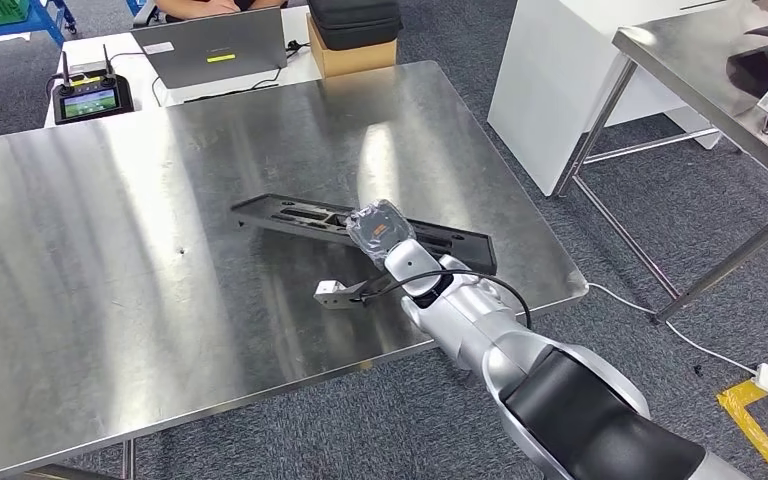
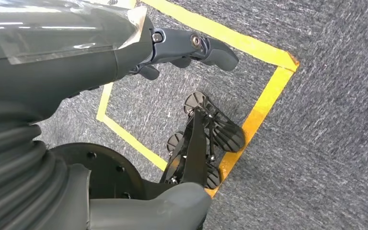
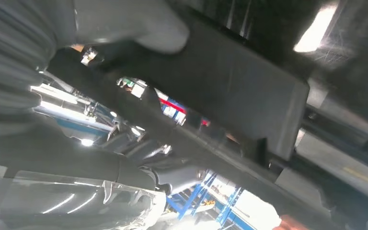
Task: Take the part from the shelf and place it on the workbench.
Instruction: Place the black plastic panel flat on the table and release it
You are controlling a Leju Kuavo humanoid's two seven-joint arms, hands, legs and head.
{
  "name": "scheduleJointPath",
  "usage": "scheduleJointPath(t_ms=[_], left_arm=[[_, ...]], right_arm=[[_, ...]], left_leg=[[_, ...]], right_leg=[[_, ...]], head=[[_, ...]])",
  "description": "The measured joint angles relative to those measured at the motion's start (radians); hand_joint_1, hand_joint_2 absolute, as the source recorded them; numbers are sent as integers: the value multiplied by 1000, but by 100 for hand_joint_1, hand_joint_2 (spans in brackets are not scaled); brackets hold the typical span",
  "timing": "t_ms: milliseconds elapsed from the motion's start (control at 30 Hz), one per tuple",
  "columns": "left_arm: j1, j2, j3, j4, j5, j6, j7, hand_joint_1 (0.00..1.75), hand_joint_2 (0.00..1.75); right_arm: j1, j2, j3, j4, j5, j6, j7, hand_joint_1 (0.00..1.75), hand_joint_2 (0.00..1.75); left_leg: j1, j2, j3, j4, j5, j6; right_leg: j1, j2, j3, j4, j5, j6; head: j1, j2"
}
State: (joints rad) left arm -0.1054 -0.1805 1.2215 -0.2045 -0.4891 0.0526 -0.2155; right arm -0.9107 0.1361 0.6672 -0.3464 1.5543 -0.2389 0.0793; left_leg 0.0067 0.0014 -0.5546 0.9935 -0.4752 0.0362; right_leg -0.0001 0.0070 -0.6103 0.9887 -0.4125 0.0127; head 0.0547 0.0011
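Hanging at my side above grey carpet, my left hand (image 2: pixel 172 50) holds nothing, its fingers loosely curled apart. On the steel workbench (image 1: pixel 110 250) the long black part (image 1: pixel 290 215) is tilted up; my right hand (image 1: pixel 380 232) rests on its middle, grip unclear. Beyond the far edge sit a controller (image 1: pixel 90 100), a laptop (image 1: pixel 215 48) and a cardboard box (image 1: pixel 355 55).

The right hand (image 1: pixel 381 232) covered the middle of the long black part (image 1: pixel 290 213) on the steel workbench (image 1: pixel 110 280), hiding whether its fingers gripped it. The right wrist view was blurred, the part (image 3: pixel 249 91) a dark slab. A laptop (image 1: pixel 215 45) and a person's arms were cut off by the frame's edge.
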Motion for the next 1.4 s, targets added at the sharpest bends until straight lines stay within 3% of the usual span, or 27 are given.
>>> scheduleJointPath(t_ms=[600,767,900,967,1100,1267,1400], left_arm=[[1,1,0,0,4,-67,10,0,0],[1,1,0,0,8,-85,16,0,0],[1,0,6,0,24,-84,5,0,0],[1,-2,11,0,32,-77,-2,0,0],[2,-6,19,0,42,-55,-9,0,0],[5,-10,39,0,67,-31,-19,0,0],[6,-10,57,0,81,-31,-26,0,0]], right_arm=[[12,-30,-7,14,-34,-20,5,0,175],[31,-35,-52,1,-123,-138,-49,0,175],[100,-37,-150,-115,-344,-389,-213,0,175],[166,-37,-223,-238,-469,-442,-323,0,175],[298,-40,-329,-466,-680,-452,-459,0,175],[586,-58,-404,-876,-1181,-385,-680,0,175],[762,-70,-432,-1105,-1295,-328,-739,0,175]], left_leg=[[-6,0,2,1,0,1],[-6,0,2,1,0,1],[-6,-1,3,1,0,1],[-6,-2,3,1,0,1],[-6,-3,3,1,-1,1],[-6,-7,4,1,-4,1],[-6,-5,3,1,-6,1]], right_leg=[[-6,0,3,0,0,1],[-6,0,3,0,0,1],[-6,-1,3,0,0,1],[-5,-1,3,0,0,1],[-5,-3,3,0,-1,1],[-6,-9,6,-1,-4,4],[-6,-6,6,-1,-4,4]], head=[[0,0],[0,0],[0,0],[0,0],[0,0],[0,0],[0,0]])
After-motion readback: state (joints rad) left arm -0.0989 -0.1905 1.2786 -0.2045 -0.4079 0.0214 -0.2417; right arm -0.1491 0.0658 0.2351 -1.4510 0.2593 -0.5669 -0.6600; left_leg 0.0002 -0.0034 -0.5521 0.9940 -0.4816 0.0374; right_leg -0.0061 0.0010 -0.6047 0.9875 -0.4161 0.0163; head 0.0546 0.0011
